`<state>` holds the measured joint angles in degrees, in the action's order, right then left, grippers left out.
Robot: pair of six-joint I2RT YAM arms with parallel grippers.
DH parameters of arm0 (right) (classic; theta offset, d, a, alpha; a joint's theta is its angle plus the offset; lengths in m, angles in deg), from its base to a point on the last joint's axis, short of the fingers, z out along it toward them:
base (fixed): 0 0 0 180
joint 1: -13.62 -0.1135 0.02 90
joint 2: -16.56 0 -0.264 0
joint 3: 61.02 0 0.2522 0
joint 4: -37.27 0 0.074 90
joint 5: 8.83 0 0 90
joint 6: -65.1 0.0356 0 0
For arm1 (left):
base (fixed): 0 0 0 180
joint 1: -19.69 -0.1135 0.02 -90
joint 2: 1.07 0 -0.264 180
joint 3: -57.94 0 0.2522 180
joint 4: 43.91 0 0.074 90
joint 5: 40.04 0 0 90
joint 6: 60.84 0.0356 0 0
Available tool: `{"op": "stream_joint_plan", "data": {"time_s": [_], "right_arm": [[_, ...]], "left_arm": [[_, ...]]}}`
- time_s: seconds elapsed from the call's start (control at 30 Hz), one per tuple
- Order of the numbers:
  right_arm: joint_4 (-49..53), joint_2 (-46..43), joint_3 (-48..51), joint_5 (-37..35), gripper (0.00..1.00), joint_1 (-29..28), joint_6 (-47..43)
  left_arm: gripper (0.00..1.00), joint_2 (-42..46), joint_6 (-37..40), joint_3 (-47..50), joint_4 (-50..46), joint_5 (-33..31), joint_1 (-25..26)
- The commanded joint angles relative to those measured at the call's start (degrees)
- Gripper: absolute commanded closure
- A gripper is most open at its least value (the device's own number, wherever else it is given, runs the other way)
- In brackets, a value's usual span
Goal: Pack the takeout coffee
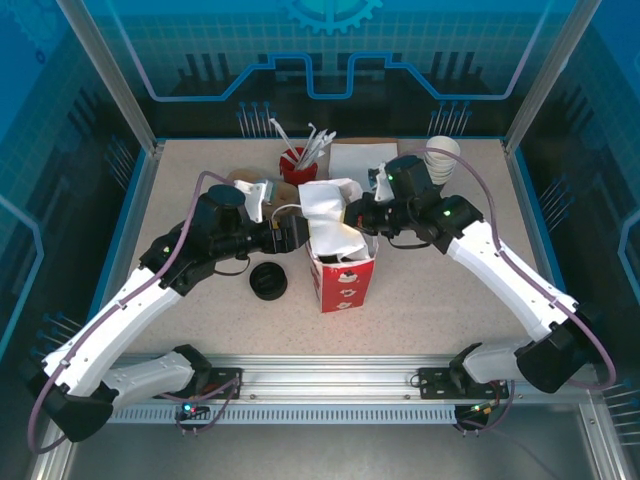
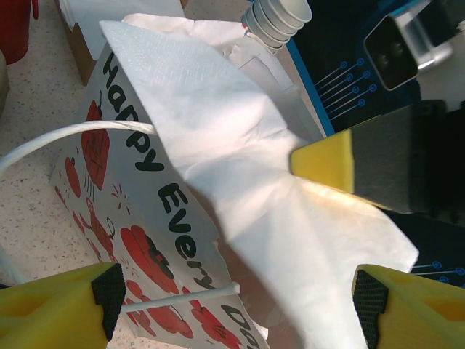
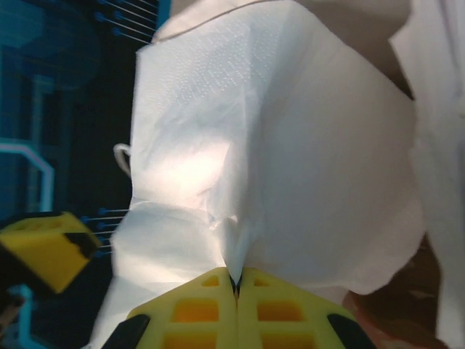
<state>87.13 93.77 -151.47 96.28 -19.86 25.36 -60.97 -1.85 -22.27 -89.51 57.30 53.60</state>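
Since the right tool [image 3: 236, 282] is clamped on a white napkin [image 3: 290, 145] over the mouth of the bag [image 1: 345, 282], the takeout coffee is probably inside, hidden beneath; the left tool [image 2: 232, 294] hovers, jaws apart, at the bag's nine o'clock. Tucking the napkin remains.

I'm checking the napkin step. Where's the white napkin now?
Mid-table in the top view, the white napkin is pinched in the right claw and drapes over the open top of the red-and-white bag.
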Motion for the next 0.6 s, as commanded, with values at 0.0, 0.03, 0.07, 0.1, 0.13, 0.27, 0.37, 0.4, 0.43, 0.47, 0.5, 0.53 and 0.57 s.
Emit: {"op": "stream_joint_plan", "data": {"time_s": [0.0,0.03,0.07,0.1,0.13,0.27,0.37,0.4,0.43,0.47,0.5,0.53,0.57], "right_arm": [[5.5,1.1,-0.8,-4.4,1.0,-1.5,-3.9],[6.6,1.3,-1.3,-6.3,1.0,-2.0,-4.6],[7.5,1.6,-1.5,-7.8,1.0,-2.5,-5.1],[8.0,1.8,-1.8,-8.8,1.0,-3.0,-5.4],[7.9,1.9,-1.7,-9.2,1.0,-3.3,-5.7],[9.0,3.1,-2.0,-12.8,1.0,-4.9,-6.7],[9.5,3.0,-2.1,-15.8,1.0,-5.9,-7.3],[9.7,3.2,-2.3,-16.7,1.0,-6.2,-7.5],[10.3,3.4,-2.8,-17.3,1.0,-6.5,-7.8],[10.6,3.7,-3.1,-17.8,1.0,-6.8,-8.1],[10.9,3.9,-3.4,-18.3,1.0,-7.1,-8.5],[11.1,4.3,-3.8,-18.8,1.0,-7.5,-8.7],[11.1,4.5,-4.0,-19.0,1.0,-7.8,-8.9]], "left_arm": [[0.16,0.4,1.0,1.0,0.0,-0.7,-0.1],[0.16,0.4,1.0,1.0,0.0,-0.7,-0.1],[0.16,0.4,1.0,1.1,-0.1,-0.6,-0.1],[0.16,0.4,1.0,1.1,-0.1,-0.6,-0.1],[0.16,0.4,0.9,1.2,0.0,-0.6,-0.1],[0.16,0.5,0.9,1.7,0.2,-0.6,-0.1],[0.16,0.6,0.7,2.0,0.5,-0.5,-0.1],[0.16,0.7,0.7,2.1,0.5,-0.5,-0.1],[0.16,0.7,0.7,2.2,0.5,-0.5,-0.1],[0.16,0.7,0.6,2.2,0.5,-0.5,-0.1],[0.16,0.7,0.6,2.3,0.6,-0.4,-0.1],[0.16,0.7,0.6,2.5,0.7,-0.4,-0.1],[0.16,0.7,0.6,2.6,0.8,-0.4,-0.1]]}}
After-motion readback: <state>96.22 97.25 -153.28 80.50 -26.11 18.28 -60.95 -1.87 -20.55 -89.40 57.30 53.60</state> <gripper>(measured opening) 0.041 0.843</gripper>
